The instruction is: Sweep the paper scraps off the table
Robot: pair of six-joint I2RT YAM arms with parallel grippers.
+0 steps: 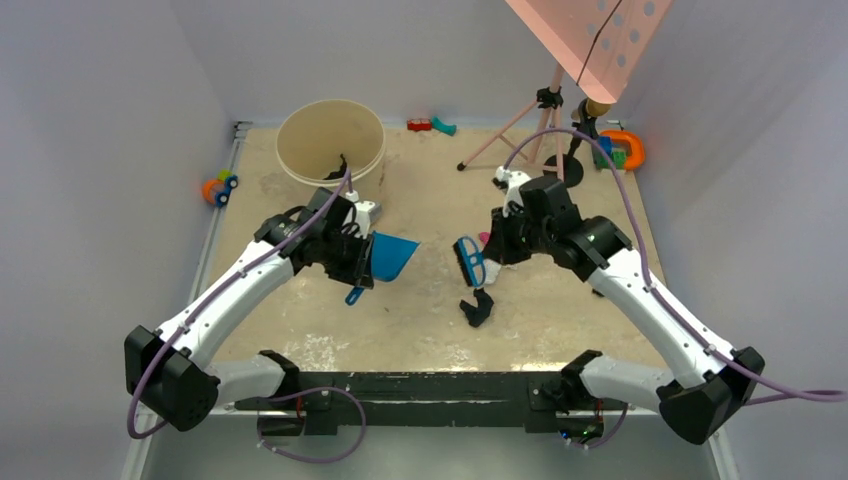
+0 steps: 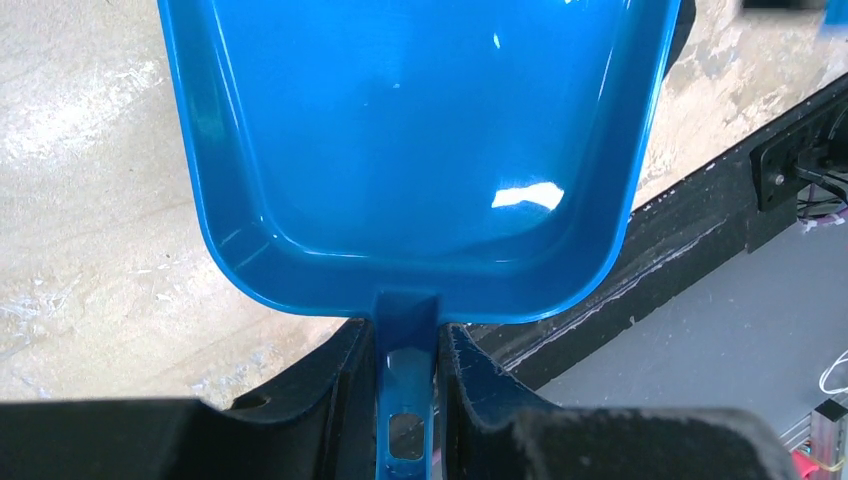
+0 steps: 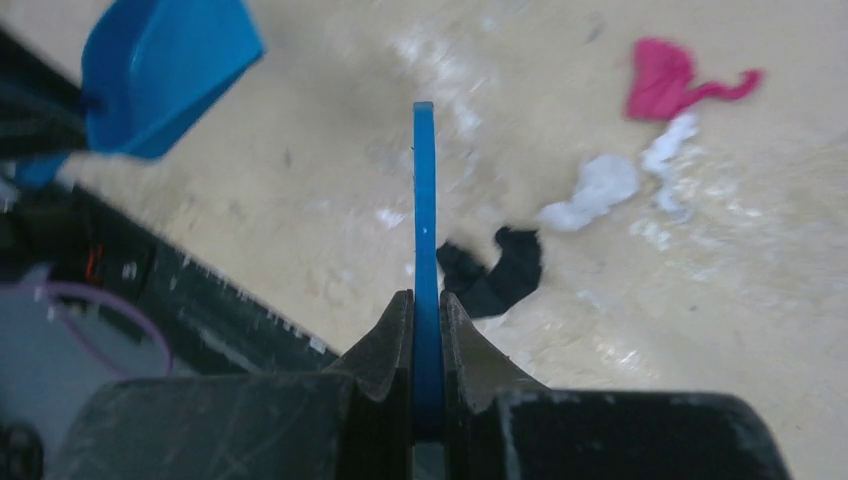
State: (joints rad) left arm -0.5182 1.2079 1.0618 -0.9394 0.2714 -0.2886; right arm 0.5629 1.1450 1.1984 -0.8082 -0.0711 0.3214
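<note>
Tabletop (image 1: 420, 320): beige, worn and mottled, with pale scuffed patches; black front bar (image 1: 420, 385) along the near edge.

Paper scraps (image 3: 600, 190), three visible, all on the tabletop right of centre, near the right arm's tool:
- pink scrap (image 3: 665, 78), farthest from the arm bases; in the overhead view it peeks out just beside the right wrist (image 1: 484, 238).
- white scrap (image 3: 655, 155), in stretched-out bits just below the pink one in the right wrist view; visible from overhead just beside the brush.
- black scrap (image 3: 500, 270), nearest the front bar, lying just below the brush in the overhead view (image 1: 478, 308).

Left end effector (image 2: 407, 350): clenched on the handle of a blue dustpan (image 2: 410, 150), one finger (image 2: 340, 370) on each side of the handle. Pan is empty and glossy. Overhead, it sits left of centre (image 1: 392, 256) with its mouth facing right, towards the brush. Contact with the tabletop cannot be told.

Right end effector (image 3: 425, 320): clenched on a blue hand brush (image 3: 424, 230), seen edge-on from the wrist. Overhead, the brush (image 1: 469, 262) is held between the dustpan and the right wrist, apart from the pan.

Other items:
- round beige bucket (image 1: 296, 165) at the far left of the tabletop, behind the left wrist, a dark item inside too small to identify.
- orange and blue toy (image 1: 220, 187) at the left rail.
- red and teal blocks (image 1: 430, 125) at the far edge.
- orange ring toy (image 1: 622, 150) in the far right corner.
- tripod stand (image 1: 520, 125) carrying a pink perforated panel (image 1: 590, 40), far right.
</note>
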